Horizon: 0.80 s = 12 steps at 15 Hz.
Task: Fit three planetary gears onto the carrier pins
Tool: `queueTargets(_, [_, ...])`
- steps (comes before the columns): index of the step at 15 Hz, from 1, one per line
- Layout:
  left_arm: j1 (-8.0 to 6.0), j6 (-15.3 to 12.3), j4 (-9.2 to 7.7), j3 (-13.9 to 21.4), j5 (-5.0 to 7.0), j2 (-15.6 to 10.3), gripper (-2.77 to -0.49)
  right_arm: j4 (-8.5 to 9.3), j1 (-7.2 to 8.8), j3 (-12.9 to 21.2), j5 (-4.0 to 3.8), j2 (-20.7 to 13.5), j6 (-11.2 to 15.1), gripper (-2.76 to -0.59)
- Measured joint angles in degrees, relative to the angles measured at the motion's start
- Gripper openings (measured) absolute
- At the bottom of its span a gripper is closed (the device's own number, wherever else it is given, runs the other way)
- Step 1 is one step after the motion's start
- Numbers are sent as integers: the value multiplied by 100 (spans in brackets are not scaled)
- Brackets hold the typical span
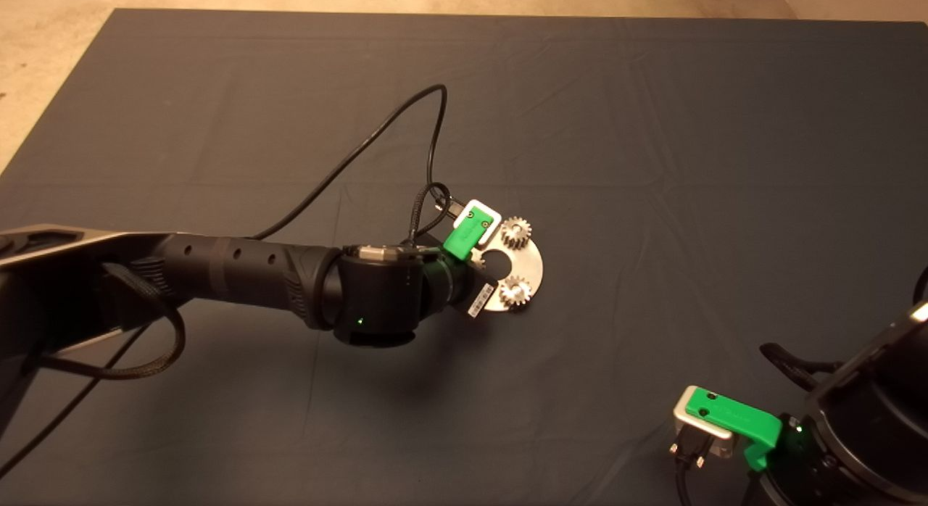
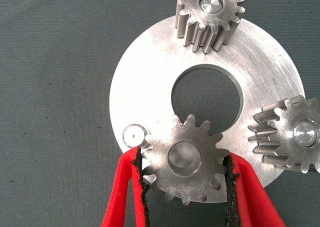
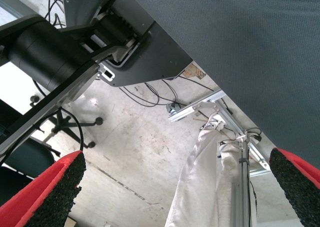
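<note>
The shiny round carrier disc (image 2: 145,77) with its central hole lies on the dark mat (image 1: 652,165). Two planetary gears (image 2: 210,18) (image 2: 287,137) sit on carrier pins, whose tops show in their bores. My left gripper (image 2: 184,161) is shut on the third gear (image 2: 185,157), its red fingers (image 2: 125,192) pinching the teeth from both sides. This gear hangs over the disc's edge, just beside the bare carrier pin (image 2: 134,135), its bore off to one side of the pin. From above, the left arm (image 1: 377,292) covers that part of the disc (image 1: 535,263). The right gripper (image 1: 718,419) is parked at the lower right, open.
A black cable (image 1: 377,136) loops over the mat behind the left wrist. The right wrist view shows the mat's edge (image 3: 260,62), the floor beyond, a metal frame (image 3: 200,107) and a white bag (image 3: 200,187).
</note>
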Motion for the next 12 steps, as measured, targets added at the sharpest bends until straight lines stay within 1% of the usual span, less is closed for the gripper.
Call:
queueTargets(2, [-34, 0, -16, 42, 18, 0, -266, 0, 2, 2, 0, -32, 0, -63])
queueTargets(3, [-133, -1, -52, 107, 35, -9, -266, 1, 0, 1, 2, -32, 0, -63])
queueTargets(4, [-279, -4, -52, 170, 52, -16, -266, 2, 2, 2, 0, -33, 0, -63])
queueTargets(6, [-666, -42, -52, 207, 72, -16, -266, 2, 1, 2, 0, -33, 1, -63])
queueTargets(7, [-810, -67, -54, 227, 79, -16, -266, 2, 0, 1, 0, -33, 0, -63])
queueTargets(8, [-876, -106, -59, 249, 77, -16, -266, 2, 2, 0, 2, -33, 0, -63])
queueTargets(9, [-866, -108, -82, 254, 77, -16, -266, 2, 0, 0, 0, -33, 0, -63])
queueTargets(10, [-846, -113, -170, 254, 79, -16, -266, 2, 0, 1, 2, -33, 0, -63])
queueTargets(12, [-834, -130, -186, 257, 80, -33, -266, 5, 1, 2, 0, -33, 0, -63])
